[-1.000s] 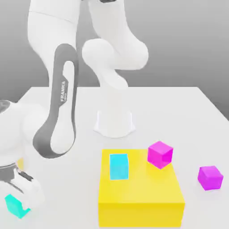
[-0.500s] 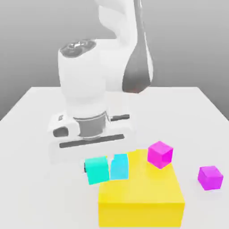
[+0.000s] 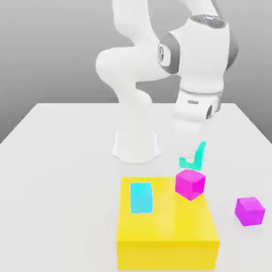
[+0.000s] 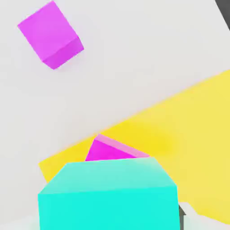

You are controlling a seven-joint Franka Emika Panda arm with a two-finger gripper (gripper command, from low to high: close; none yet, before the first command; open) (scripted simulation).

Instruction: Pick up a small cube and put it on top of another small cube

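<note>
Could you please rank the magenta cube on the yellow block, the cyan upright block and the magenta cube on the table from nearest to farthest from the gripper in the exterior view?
From the gripper, shut on the turquoise-green cube:
1. Magenta cube on the yellow block, just below it.
2. Cyan upright block, toward the exterior view's left.
3. Magenta cube on the table, at lower right; its gap is close to the cyan block's.

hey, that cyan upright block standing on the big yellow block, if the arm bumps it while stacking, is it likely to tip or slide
The cyan upright block looks taller than it is deep, so a knock near its top would probably tip it rather than slide it. Its flat faces mean it shouldn't roll afterwards. It stands near the yellow block's left edge in the exterior view, so it might not stay on top.
</note>
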